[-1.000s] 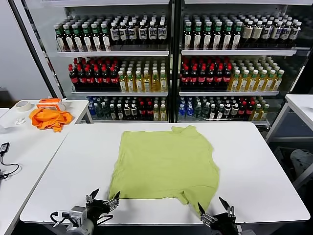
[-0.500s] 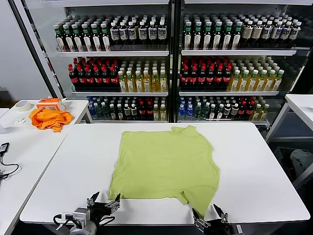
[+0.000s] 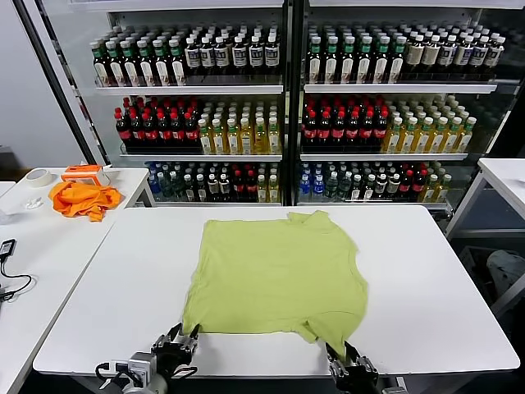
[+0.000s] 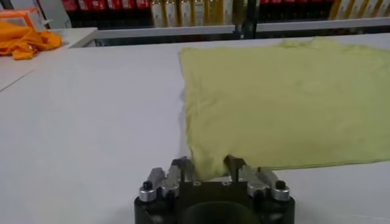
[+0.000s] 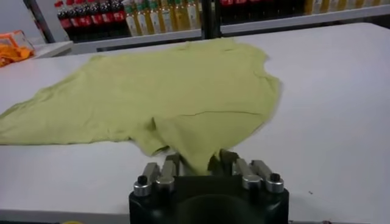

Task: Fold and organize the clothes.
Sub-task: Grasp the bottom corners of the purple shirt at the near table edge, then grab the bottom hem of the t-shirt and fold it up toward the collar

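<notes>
White table point(image 3: 426, 279), hands closing on T-shirt point(image 3: 275, 275)

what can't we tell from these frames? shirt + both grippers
- T-shirt print: no graphic shows in any view; the side lying against the table is hidden.
- Left gripper: its fingers straddle the near hem corner, but they are still closing, so we can't tell yet whether they will hold the cloth.
- Right gripper: same at the near right corner; the fingertips show on either side of the fabric.
- Head view: both arms are cut off by the bottom edge.
</notes>
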You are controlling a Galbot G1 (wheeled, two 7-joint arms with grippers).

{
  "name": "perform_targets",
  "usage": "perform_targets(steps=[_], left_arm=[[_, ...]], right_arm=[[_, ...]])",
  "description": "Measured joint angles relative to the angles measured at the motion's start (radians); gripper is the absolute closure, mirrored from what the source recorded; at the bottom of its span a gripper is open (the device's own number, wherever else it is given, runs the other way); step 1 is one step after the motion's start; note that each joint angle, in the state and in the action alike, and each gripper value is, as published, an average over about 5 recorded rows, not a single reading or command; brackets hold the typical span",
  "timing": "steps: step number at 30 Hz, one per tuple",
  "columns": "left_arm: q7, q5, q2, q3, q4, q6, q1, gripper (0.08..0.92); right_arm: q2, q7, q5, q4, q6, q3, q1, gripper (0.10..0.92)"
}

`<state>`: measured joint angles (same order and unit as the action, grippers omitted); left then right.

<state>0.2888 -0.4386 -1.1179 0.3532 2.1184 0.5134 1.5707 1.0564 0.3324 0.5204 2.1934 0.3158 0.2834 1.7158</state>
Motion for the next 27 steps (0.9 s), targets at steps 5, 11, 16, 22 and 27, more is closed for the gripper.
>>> perform_targets(steps=[5,11,16,22,27], left_arm=[[-0.003,0.007,0.0,-0.005,-0.006,-0.002,-0.003,0.822],[-0.012,0.018,0.003,-0.008,-0.009,-0.007,-0.001,0.919],[-0.027,0.02,0.015,-0.004,0.001,-0.012,0.014,0.919],[-0.036,0.012,0.042,0.017,0.04,-0.019,0.05,0.919],[-0.036,0.013,0.078,0.041,0.096,-0.033,0.112,0.919]], right_arm=[[0.0,-0.002,-0.003,0.001,0.002,0.004,-0.002,0.899],[-0.01,-0.017,-0.005,0.011,-0.009,0.017,0.007,0.92],[-0.03,-0.04,-0.001,0.042,-0.021,0.048,0.036,0.92],[-0.07,-0.063,0.001,0.106,-0.03,0.118,0.119,0.92],[-0.089,-0.075,-0.006,0.155,-0.037,0.169,0.198,0.92]])
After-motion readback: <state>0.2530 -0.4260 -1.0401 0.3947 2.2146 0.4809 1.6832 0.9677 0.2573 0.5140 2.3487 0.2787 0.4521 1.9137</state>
